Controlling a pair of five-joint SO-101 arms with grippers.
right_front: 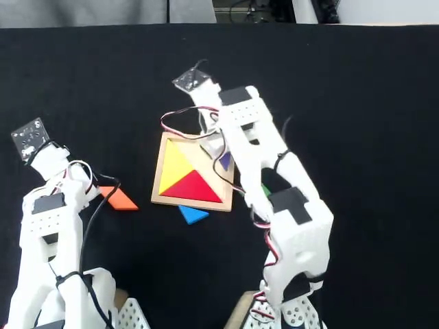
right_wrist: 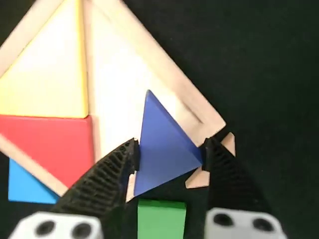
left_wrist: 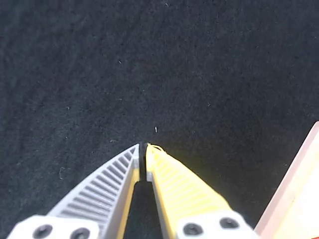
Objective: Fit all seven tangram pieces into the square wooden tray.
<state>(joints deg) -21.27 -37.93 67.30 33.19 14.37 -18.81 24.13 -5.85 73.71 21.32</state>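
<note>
The black table (right_front: 357, 103) carries a square wooden tray (right_wrist: 119, 79) near its middle. In the high view two big pieces lie flat inside the tray. A yellow triangle (right_front: 175, 164) fills the 9 o'clock part. A red triangle (right_front: 195, 186) fills the 6 o'clock part and touches the yellow one along one edge. The rest of the tray floor, toward 12 and 3 o'clock, is bare wood.

The right gripper (right_wrist: 170, 147) is over the tray's 3 o'clock side. Its two black fingers are opened to a middle width, and they press on the two sides of a dark blue triangle (right_wrist: 162, 139). This triangle sits across the tray's 3 o'clock side, partly over the rim and partly over the bare floor. I cannot tell if it rests on the wood or is held a little above it.

The left gripper (left_wrist: 143, 147) is over the bare table, well apart from the tray at about 9 o'clock. Its grey and yellow fingers are pressed together at the tips, with nothing between them.

An orange parallelogram (right_front: 121, 199) lies on the table at 8 o'clock from the tray, near the left arm. A light blue triangle (right_front: 193, 214) lies just outside the tray's 6 o'clock rim. A green block (right_wrist: 160, 216) lies on the table just beside the tray at 4 o'clock, partly under the right arm.
</note>
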